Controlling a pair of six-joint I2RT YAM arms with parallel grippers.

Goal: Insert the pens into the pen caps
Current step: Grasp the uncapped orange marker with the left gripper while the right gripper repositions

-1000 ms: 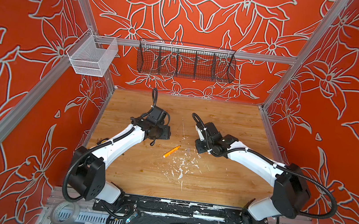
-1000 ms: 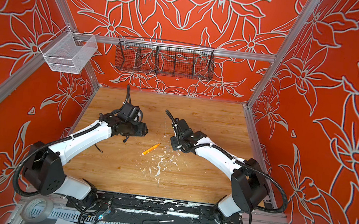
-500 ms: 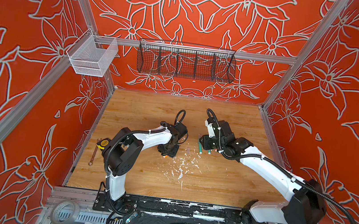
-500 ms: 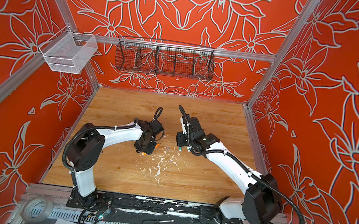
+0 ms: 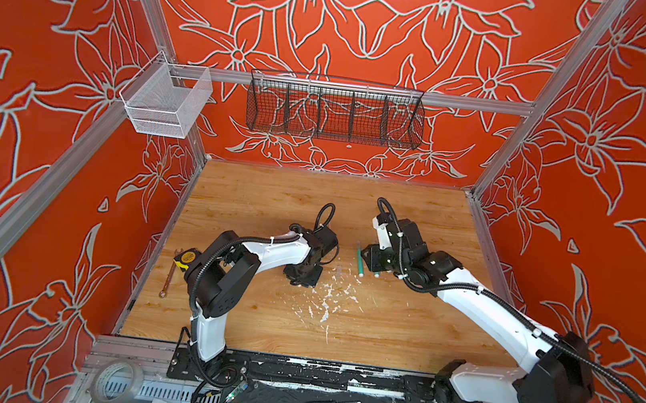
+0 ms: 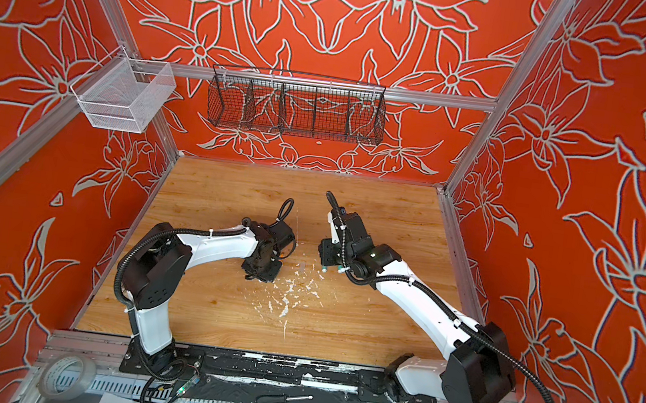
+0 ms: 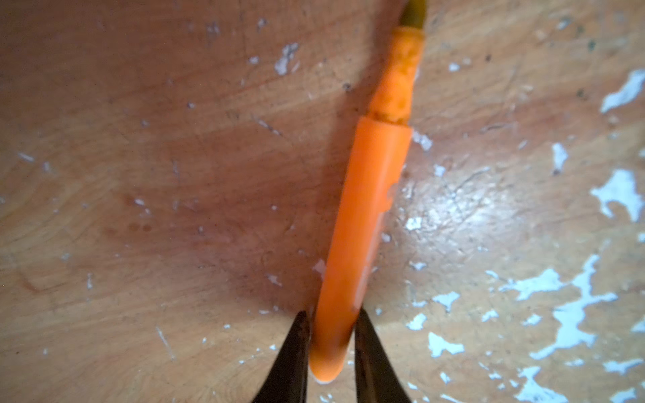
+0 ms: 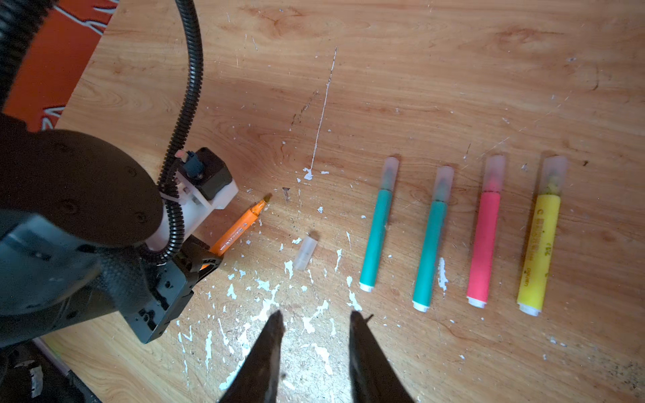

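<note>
Left gripper (image 7: 331, 314) pinches the smooth orange pen (image 7: 366, 209) at its rounded butt; right gripper (image 8: 317, 314) stands spread over paint-flecked wood (image 8: 419, 87).

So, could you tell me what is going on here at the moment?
The left gripper is closed on the butt end of the orange pen, which lies uncapped on the table. The right gripper hangs open and empty near a loose clear cap. Two teal pens, a pink pen and a yellow pen lie capped in a row.
</note>
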